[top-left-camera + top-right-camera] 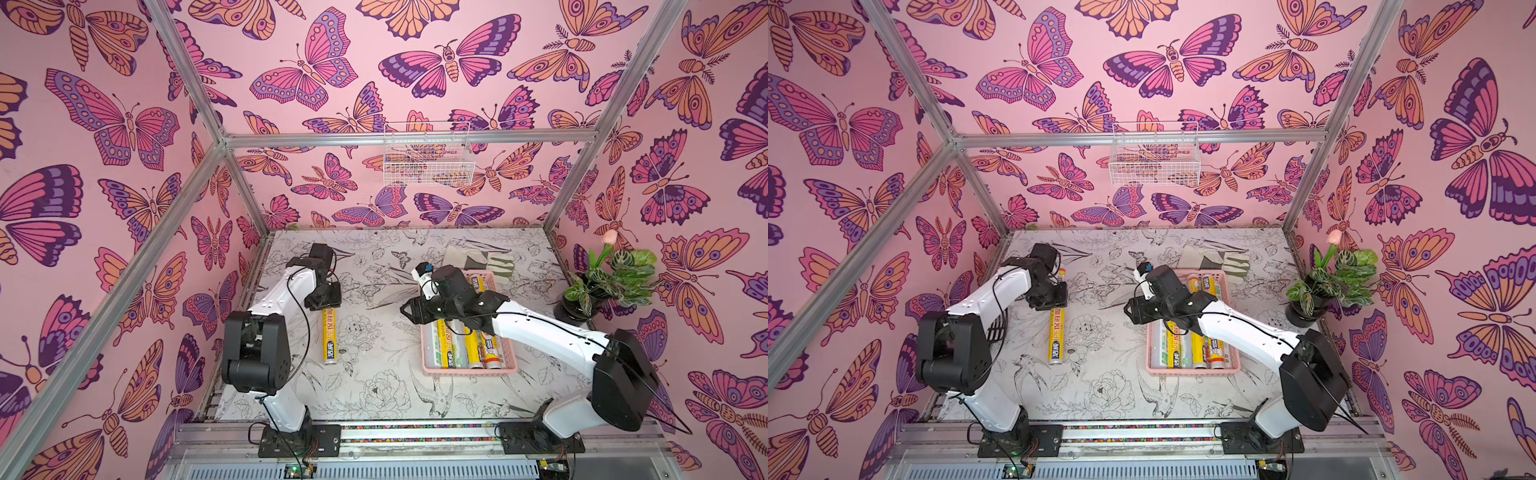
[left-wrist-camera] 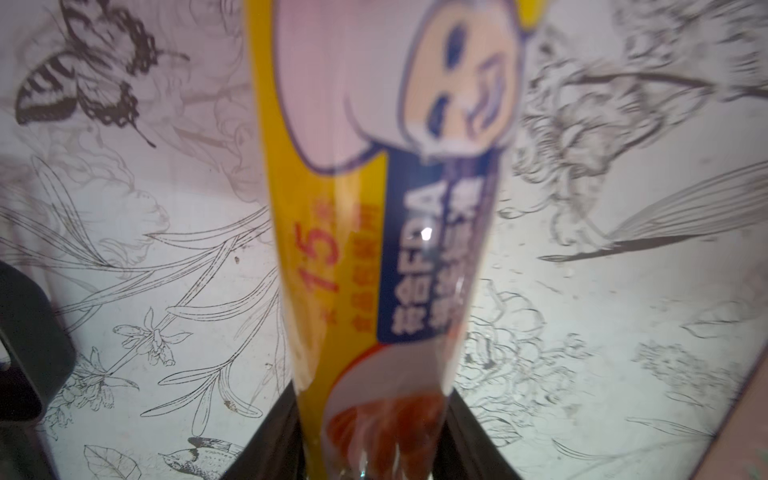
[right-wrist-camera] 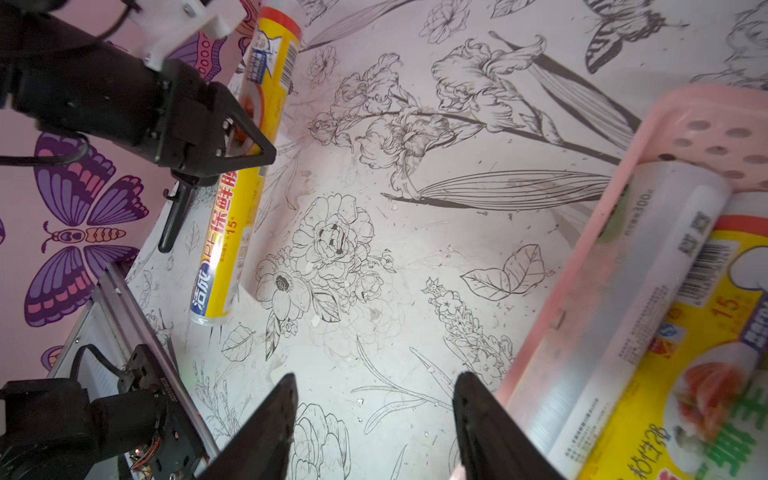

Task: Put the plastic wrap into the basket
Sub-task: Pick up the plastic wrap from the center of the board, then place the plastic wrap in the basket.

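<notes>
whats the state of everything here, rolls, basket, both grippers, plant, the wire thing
basket: on the table, several rolls lying in it
loose roll: held up off the table, outside the basket
left gripper: jaws shut on the loose roll
right gripper: jaws open, empty
plant: upright
wire basket: hung on the wall

Yellow wrap roll point(image 1: 330, 336); pink basket point(image 1: 469, 371); pink butterfly walls point(image 1: 374, 83); monochrome floral tabletop point(image 1: 374, 291).
</notes>
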`<state>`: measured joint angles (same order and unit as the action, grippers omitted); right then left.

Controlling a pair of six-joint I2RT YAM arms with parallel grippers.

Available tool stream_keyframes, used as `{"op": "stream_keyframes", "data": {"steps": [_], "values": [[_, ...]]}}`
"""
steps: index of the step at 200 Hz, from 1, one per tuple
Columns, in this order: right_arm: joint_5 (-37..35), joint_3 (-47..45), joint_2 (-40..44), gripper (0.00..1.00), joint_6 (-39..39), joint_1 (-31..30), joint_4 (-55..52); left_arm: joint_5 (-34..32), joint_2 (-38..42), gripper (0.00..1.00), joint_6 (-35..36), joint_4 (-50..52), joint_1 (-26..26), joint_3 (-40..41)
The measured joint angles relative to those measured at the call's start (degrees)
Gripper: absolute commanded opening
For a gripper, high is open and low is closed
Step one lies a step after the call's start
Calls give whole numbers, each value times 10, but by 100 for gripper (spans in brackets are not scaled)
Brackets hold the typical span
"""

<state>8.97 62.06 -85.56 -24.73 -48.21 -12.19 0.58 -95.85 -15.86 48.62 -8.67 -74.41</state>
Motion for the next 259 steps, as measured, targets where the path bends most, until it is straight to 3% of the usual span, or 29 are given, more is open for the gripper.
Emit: {"op": "stream_keyframes", "data": {"steps": [55, 162, 259], "values": [[-88, -64, 89, 65, -8, 10, 25, 81, 81, 24, -77, -58, -60, -8], [-239, -151, 235, 67, -9, 25, 62, 138, 85, 22, -207, -208, -186, -8], [-254, -161, 252, 68, -35, 62, 52, 145, 22, 21, -283, -325, -297, -9]]}}
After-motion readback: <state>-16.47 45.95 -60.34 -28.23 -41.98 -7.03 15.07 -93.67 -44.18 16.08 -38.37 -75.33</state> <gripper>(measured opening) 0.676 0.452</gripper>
